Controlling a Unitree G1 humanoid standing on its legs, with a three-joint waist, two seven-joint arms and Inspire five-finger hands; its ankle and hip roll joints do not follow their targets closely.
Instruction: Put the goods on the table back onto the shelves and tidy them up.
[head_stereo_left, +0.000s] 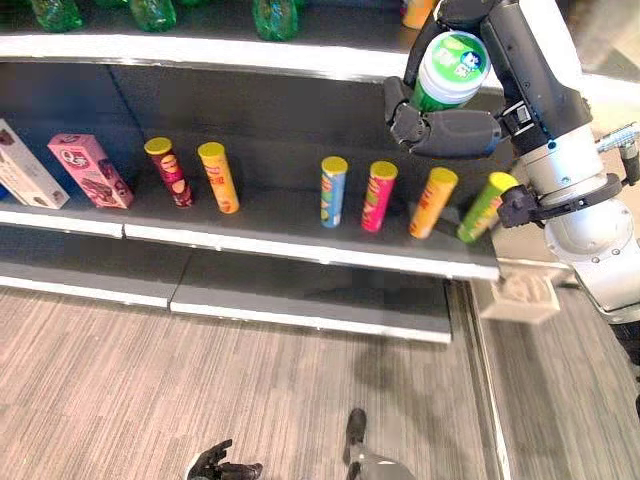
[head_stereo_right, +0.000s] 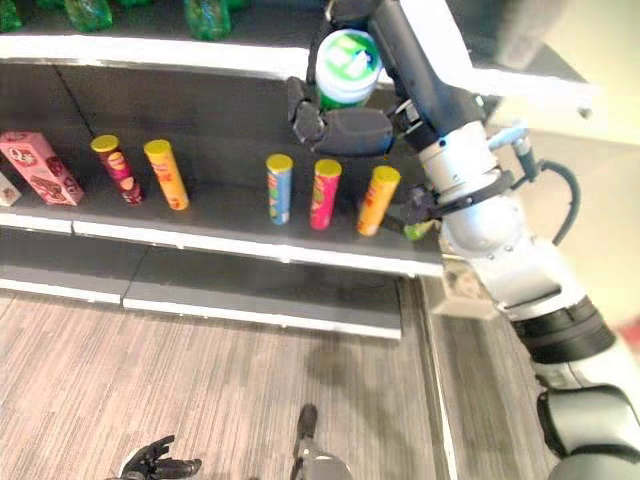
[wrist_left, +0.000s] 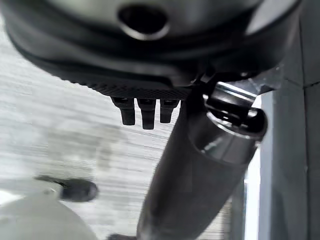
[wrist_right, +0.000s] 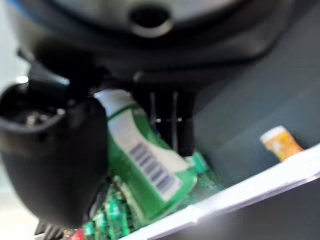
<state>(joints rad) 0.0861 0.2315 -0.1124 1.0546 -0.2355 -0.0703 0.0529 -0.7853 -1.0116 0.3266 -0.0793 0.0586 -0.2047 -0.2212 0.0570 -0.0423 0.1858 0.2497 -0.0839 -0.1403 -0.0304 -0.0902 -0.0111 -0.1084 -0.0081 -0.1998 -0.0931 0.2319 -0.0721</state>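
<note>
You see the dark shelf (head_stereo_left: 300, 240) carrying a row of tilted crisp tubes (head_stereo_left: 333, 191). Your right hand (head_stereo_left: 440, 128) is raised before the upper shelf (head_stereo_left: 200, 50), fingers (head_stereo_left: 405, 120) curled round a green bottle (head_stereo_left: 450, 70). Your left hand (head_stereo_left: 222, 465) hangs low over the floor, fingers relaxed.

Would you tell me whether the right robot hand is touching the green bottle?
Touching. In the right wrist view the right robot hand has its thumb and fingers curled round the green bottle; the left eye view shows the same grasp.
</note>
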